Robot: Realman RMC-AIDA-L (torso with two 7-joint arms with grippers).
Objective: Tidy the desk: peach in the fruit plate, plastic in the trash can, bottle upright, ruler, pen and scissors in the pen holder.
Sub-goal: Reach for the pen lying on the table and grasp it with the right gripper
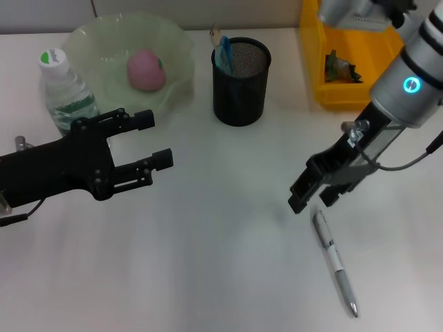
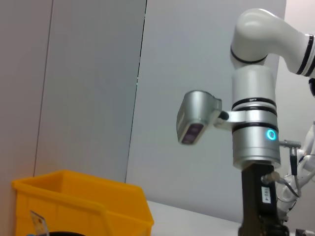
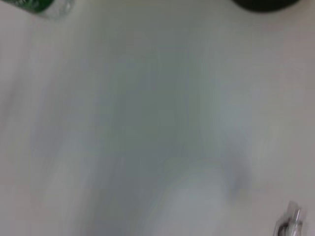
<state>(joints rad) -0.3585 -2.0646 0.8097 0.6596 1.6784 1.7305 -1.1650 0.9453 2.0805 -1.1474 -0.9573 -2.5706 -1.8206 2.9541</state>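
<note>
White tabletop (image 1: 221, 263), contents as seen from the head view.

Far left corner: clear plastic water bottle with white cap and green label (image 1: 64, 90), upright, touching or just beside the rim of the pale green translucent fruit plate (image 1: 176, 52). Pink peach (image 1: 145, 70) lies inside the plate, near its middle.

Far edge, centre: black mesh cylindrical pen holder (image 1: 240, 86), upright, just beside the plate. A blue-handled item and a pale strip (image 1: 220, 48) stand in it against the wall nearest the plate; which tools they are cannot be told.

Far right corner: yellow plastic bin (image 1: 346, 69) serving as trash can, holding a crumpled dark green piece of plastic (image 1: 341, 68). The bin's rim also shows in the left wrist view (image 2: 78, 196).

Near right part: silver and white ballpoint pen (image 1: 336, 263), flat on the tabletop, its length running from the centre toward the near edge. Its clip end shows in the right wrist view (image 3: 290, 223).

Left gripper (image 1: 158, 142), black: over the left part of the tabletop, near the bottle and plate, fingers spread wide, holding nothing.

Right gripper (image 1: 311, 197), black, on a silver arm with a lit blue ring (image 1: 411, 84): above the far end of the pen, just beside it; fingers apart, nothing between them.
</note>
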